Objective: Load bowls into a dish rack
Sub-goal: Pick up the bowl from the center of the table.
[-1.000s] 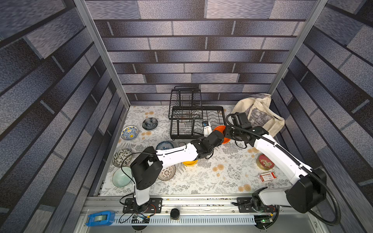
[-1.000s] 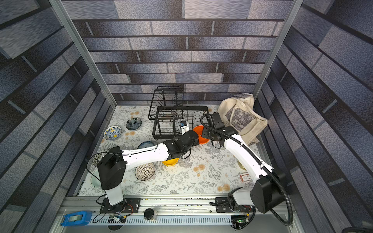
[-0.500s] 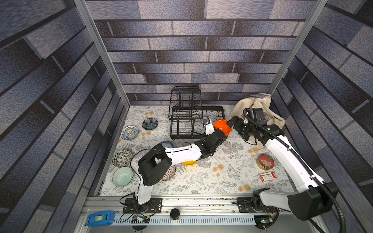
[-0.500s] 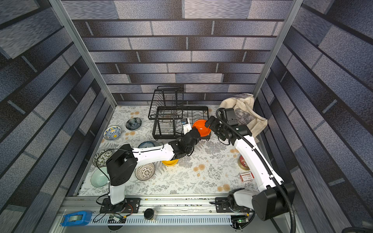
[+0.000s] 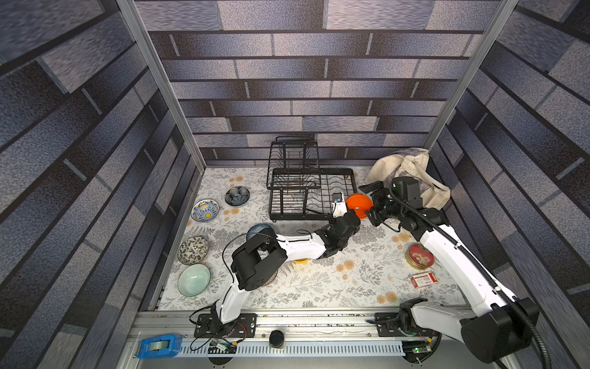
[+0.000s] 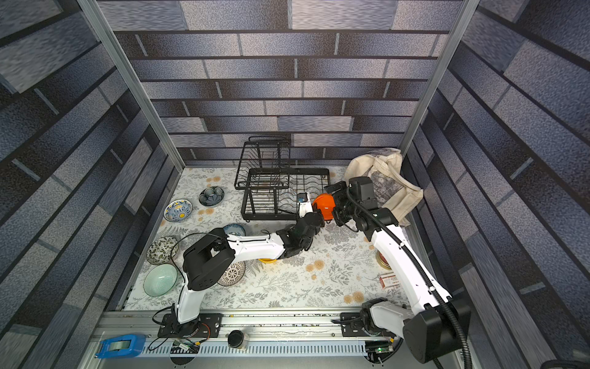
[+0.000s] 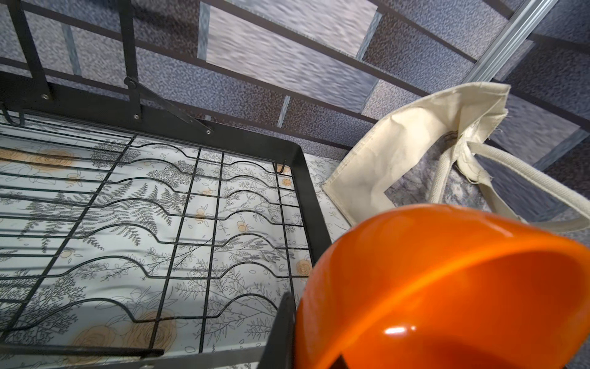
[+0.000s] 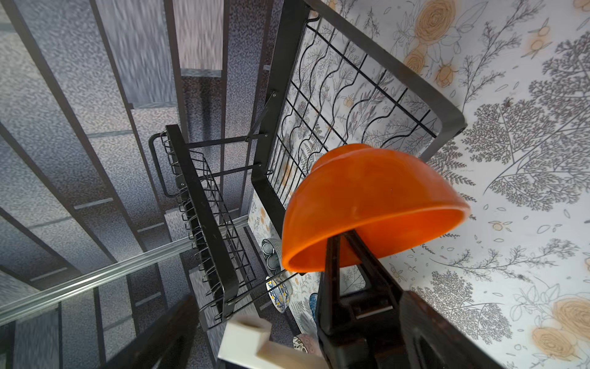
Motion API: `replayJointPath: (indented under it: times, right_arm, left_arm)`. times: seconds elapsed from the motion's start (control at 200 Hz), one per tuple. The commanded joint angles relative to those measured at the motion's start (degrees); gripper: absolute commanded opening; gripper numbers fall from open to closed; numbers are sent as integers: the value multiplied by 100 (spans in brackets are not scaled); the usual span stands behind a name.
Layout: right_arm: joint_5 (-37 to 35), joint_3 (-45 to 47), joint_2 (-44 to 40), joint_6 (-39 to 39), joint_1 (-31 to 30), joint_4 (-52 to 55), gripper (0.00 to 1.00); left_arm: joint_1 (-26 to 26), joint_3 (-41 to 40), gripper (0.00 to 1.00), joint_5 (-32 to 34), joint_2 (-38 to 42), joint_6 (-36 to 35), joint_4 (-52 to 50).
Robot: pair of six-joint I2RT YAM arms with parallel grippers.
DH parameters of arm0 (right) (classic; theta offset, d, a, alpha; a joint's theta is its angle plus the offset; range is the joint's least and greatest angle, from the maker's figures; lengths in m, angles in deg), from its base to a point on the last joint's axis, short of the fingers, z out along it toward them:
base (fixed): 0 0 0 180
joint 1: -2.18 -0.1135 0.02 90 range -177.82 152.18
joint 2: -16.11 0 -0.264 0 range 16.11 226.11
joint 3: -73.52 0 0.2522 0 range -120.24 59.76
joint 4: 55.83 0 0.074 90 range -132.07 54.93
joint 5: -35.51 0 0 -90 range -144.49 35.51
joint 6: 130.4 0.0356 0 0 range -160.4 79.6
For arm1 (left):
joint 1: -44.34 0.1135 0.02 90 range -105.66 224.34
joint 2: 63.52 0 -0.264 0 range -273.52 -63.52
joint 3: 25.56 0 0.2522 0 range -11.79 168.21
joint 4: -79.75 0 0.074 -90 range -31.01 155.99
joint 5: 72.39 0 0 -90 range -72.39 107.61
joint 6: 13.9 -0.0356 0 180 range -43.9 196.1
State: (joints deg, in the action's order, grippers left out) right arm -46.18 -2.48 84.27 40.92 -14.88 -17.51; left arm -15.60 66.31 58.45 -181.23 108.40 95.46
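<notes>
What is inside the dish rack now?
Nothing that shows: through the wires of the dish rack only the floral table cover appears. The part under its raised basket is partly covered, so that is uncertain.

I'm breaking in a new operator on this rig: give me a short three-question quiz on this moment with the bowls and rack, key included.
1. Pick one: which arm's gripper pinches the rim of the orange bowl? A) left B) right C) neither
2. True or false: no bowl sits in the dish rack yet.
3. Fill in: a ___ bowl peeks out from under the left arm.
Key: 1 A, the left gripper is shut on the rim, while the right gripper stands open; 2 true; 3 yellow, the yellow bowl.
</notes>
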Motion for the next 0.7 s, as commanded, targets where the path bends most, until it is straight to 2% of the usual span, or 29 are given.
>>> replayJointPath:
  times: [0.0, 0.07, 0.21, 0.286, 0.391, 0.466, 0.516, 0.566, 0.616, 0.681, 0.691]
  right_arm:
    - [-191, 324, 17, 758, 18, -520, 92]
    - [-297, 465, 53, 952, 18, -837, 84]
    - [-601, 524, 123, 1069, 18, -1005, 61]
    - [-760, 536, 147, 1085, 20, -1027, 56]
    - [-855, 564, 209, 1115, 27, -1171, 44]
    - [-893, 546, 285, 1132, 27, -1251, 29]
    - [-884, 546, 324, 1147, 32, -1308, 24]
    - [-867, 554, 371, 1167, 27, -1387, 14]
    - [-879, 587, 388, 1143, 27, -1504, 6]
    - [-882, 651, 369, 1074, 38, -1714, 3]
    - [-884, 662, 366, 1054, 37, -1771, 3]
  left_arm:
    - [-61, 137, 0, 161, 132, -254, 457]
    - [-104, 65, 0, 210, 168, -323, 543]
    - [-171, -123, 0, 297, 293, -320, 615]
    - [-184, -213, 0, 334, 360, -360, 651]
    - [-215, -311, 0, 389, 441, -439, 707]
    - [-241, -379, 0, 406, 492, -537, 787]
    - [-256, -429, 0, 407, 534, -609, 831]
    - [-272, -477, 0, 399, 571, -629, 872]
    - [-279, -545, 8, 367, 619, -636, 945]
    - [-288, -642, 19, 308, 691, -637, 1009]
    - [-289, -651, 23, 303, 709, -630, 1008]
